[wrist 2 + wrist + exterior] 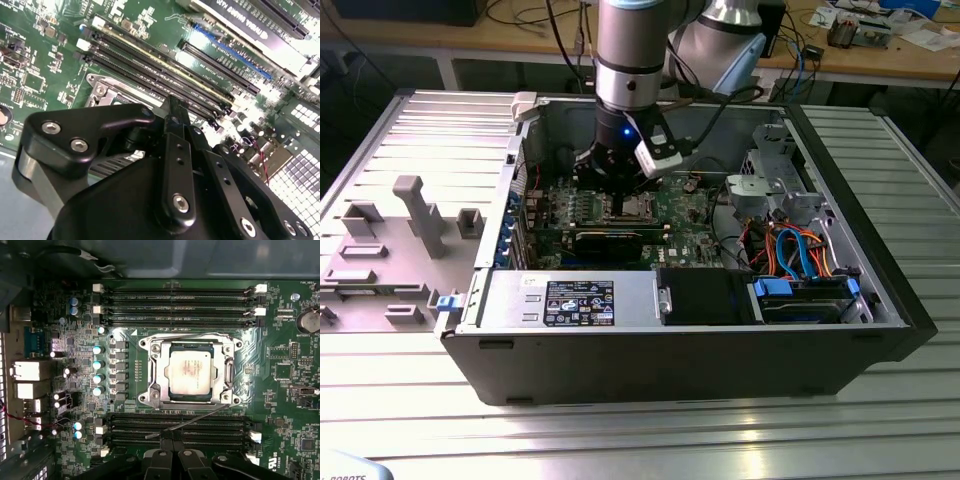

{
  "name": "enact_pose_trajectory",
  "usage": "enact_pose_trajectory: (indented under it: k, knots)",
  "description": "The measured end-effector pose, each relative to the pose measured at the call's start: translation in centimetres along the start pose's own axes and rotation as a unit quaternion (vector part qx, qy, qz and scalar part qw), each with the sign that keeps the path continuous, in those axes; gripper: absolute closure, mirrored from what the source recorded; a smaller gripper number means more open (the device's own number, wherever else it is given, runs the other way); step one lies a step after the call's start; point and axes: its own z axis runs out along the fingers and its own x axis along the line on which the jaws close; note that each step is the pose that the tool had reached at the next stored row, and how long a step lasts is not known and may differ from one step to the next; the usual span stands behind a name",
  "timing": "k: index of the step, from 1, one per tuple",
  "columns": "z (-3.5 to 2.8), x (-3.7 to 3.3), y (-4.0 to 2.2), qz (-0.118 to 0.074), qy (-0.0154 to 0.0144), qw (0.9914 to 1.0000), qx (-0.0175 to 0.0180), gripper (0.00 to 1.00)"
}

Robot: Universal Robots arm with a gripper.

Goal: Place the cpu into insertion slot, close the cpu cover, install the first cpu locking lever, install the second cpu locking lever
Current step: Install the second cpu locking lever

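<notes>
In the first wrist view the cpu [191, 371], silvery and square, lies in the insertion slot [150, 346]. The cpu cover [227, 372] lies flat around it as a thin metal frame. One thin locking lever [190, 420] slants out from the socket's corner across the memory slots. Its free end lies right beside my gripper [172, 436], whose fingers are pressed together with nothing visible between them; I cannot tell if they touch the lever. In the second wrist view the gripper [174, 107] is shut over the slots, with the socket's rim [107, 90] just past it. In the exterior view the gripper [620, 192] hangs low over the socket [638, 207].
Rows of memory slots [177, 305] flank the socket on two sides. A long black card [610, 240] and a power supply [570, 300] lie toward the case front. A drive cage [770, 180] with orange and blue cables [800, 250] stands at the exterior view's right. A grey fixture plate [390, 240] sits outside at the left.
</notes>
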Motion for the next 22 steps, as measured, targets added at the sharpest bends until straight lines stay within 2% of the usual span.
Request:
enact_pose_trajectory:
  k: [4,6,9,11,13,18,22]
  knots:
    - [0.40,0.50,0.00,-0.001,-0.0002,0.99998,-0.0068,0.89]
    - [0.63,0.74,0.01,-0.003,0.0000,0.99997,-0.0074,0.89]
    - [1.24,1.15,0.05,-0.008,-0.0004,0.99992,-0.0099,0.89]
    - [1.52,1.15,0.02,-0.012,-0.0006,0.99985,-0.0125,0.89]
    - [2.02,1.15,-0.02,-0.017,-0.0011,0.99971,-0.0171,0.89]
    - [2.22,1.30,-0.36,-0.028,-0.0019,0.99931,-0.0244,0.89]
    - [2.25,1.37,-0.66,-0.035,-0.0024,0.99898,-0.0287,0.89]
